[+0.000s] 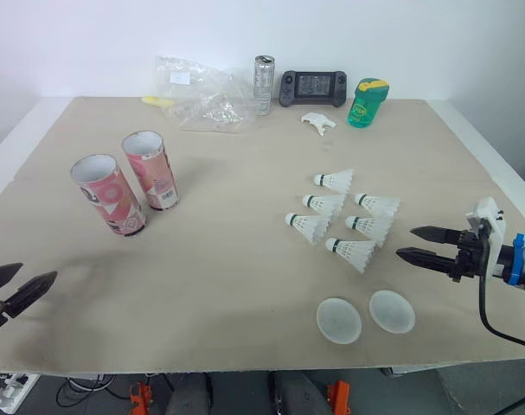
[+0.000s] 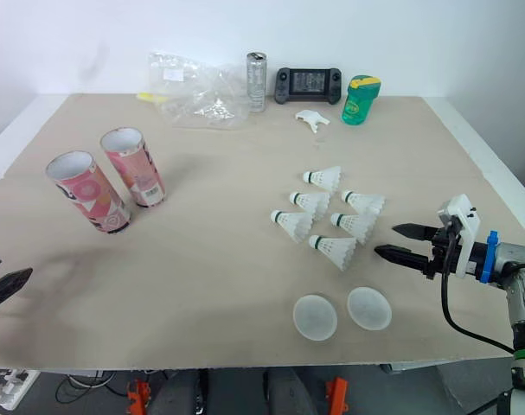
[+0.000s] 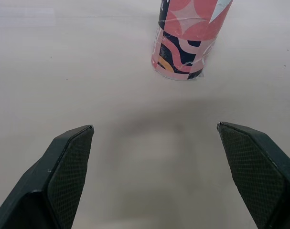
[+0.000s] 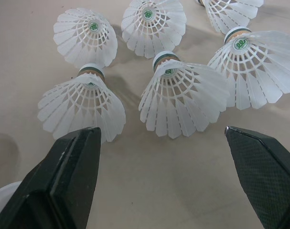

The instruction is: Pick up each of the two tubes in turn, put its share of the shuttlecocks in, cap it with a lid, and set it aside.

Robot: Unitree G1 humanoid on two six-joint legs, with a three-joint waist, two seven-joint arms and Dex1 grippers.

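Bare tan wooden bench (image 1: 227, 259) runs between the two close-standing pink patterned cardboard tubes (image 1: 111, 194) and six clustered white feather shuttlecocks (image 1: 368, 227); two round translucent lids (image 1: 339, 320) lie just in front of those.

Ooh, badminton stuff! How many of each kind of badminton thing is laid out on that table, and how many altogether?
Tubes: 2
Shuttlecocks: 6
Lids: 2
Total: 10
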